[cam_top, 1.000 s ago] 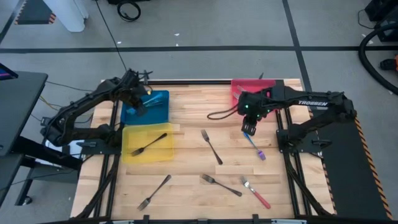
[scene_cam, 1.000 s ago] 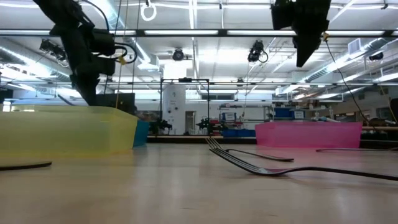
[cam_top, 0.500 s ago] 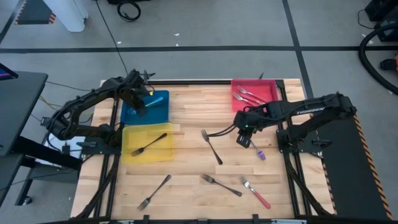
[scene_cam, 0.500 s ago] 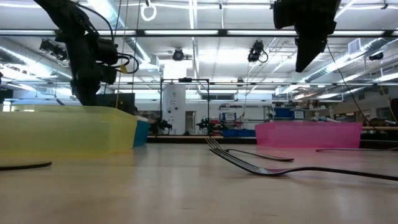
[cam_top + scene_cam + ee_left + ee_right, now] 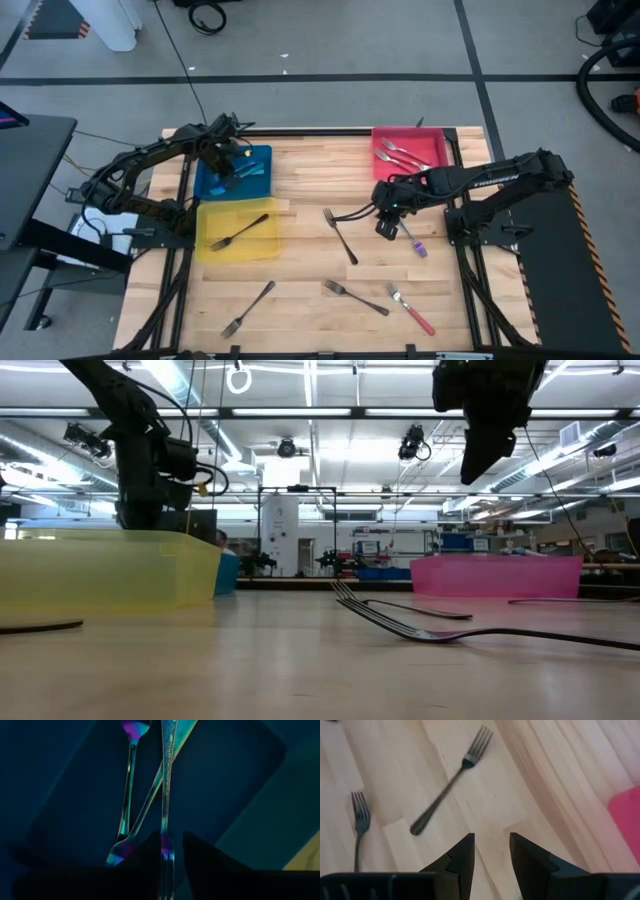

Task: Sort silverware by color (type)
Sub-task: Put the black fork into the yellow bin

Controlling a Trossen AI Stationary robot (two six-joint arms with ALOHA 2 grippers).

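Note:
My left gripper (image 5: 226,168) is low in the blue tray (image 5: 262,185), open, its fingers on either side of a teal fork (image 5: 166,780) above two other teal forks (image 5: 129,785). My right gripper (image 5: 386,226) is open and empty, hanging above the table beside a blue-handled fork (image 5: 412,238). Dark forks lie at the middle (image 5: 340,235), near middle (image 5: 355,297) and near left (image 5: 247,308); one lies in the yellow tray (image 5: 238,232). A red-handled fork (image 5: 412,310) lies near right. Forks (image 5: 400,152) lie in the red tray. My left gripper comes from above with the teal fork's head in the gap between its fingers, which is wider than the handle. I cannot tell whether a finger touches it. The fork is being released into the blue tray.
The yellow tray (image 5: 210,250) adjoins the blue tray at the left; the red tray (image 5: 440,140) stands at the far right. In the right wrist view two dark forks (image 5: 450,785) (image 5: 360,820) lie on bare wood ahead of the fingers.
My right gripper has come away from the red tray toward the table's near edge and a little left, and now hangs beside the blue-handled fork. My left gripper has stayed over the blue tray.

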